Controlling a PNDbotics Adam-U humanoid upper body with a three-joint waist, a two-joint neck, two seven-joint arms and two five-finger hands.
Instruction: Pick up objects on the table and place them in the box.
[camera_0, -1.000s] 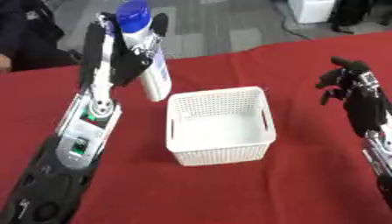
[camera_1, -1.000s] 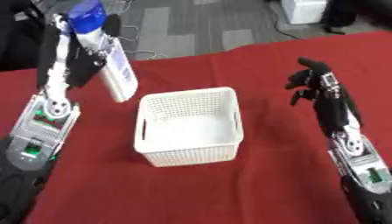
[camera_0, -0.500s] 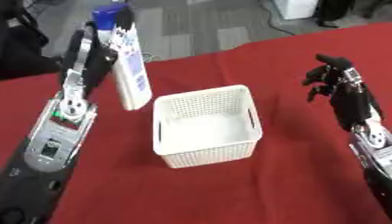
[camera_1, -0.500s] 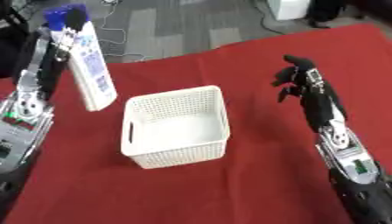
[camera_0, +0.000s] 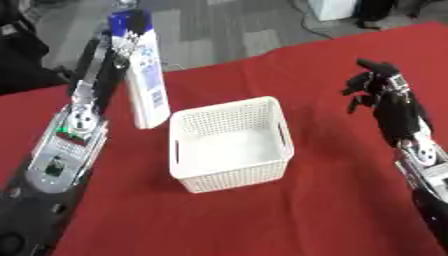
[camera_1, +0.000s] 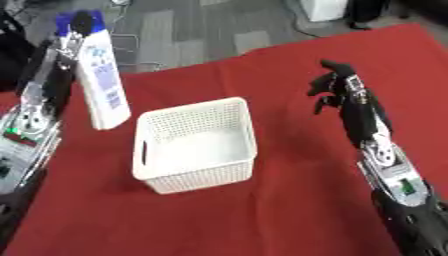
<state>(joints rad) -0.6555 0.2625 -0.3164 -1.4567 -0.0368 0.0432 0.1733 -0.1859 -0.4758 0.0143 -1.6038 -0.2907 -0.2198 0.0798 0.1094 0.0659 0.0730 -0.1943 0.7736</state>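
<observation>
The white bottle (camera_0: 145, 80), tall and flat with a blue cap and blue print on its face, is held up off the table near its far left side, its base hanging just beside the left wall of the box. The left hand (camera_0: 116, 55) has its fingers curled round the upper part of the bottle, close under the cap, and the bottle leans slightly, cap toward the far edge. The box (camera_0: 229, 142) is a white perforated basket with slot handles in its side walls; it stands on the red table (camera_0: 289, 215) about midway between the two arms, and nothing shows inside it. The left arm runs up from the lower left corner of the view to the bottle. On the right side of the table, well apart from the box, the right hand (camera_0: 372, 86) hangs above the cloth with its fingers partly bent and spread, holding nothing. Beyond the far edge of the table lies grey floor.
</observation>
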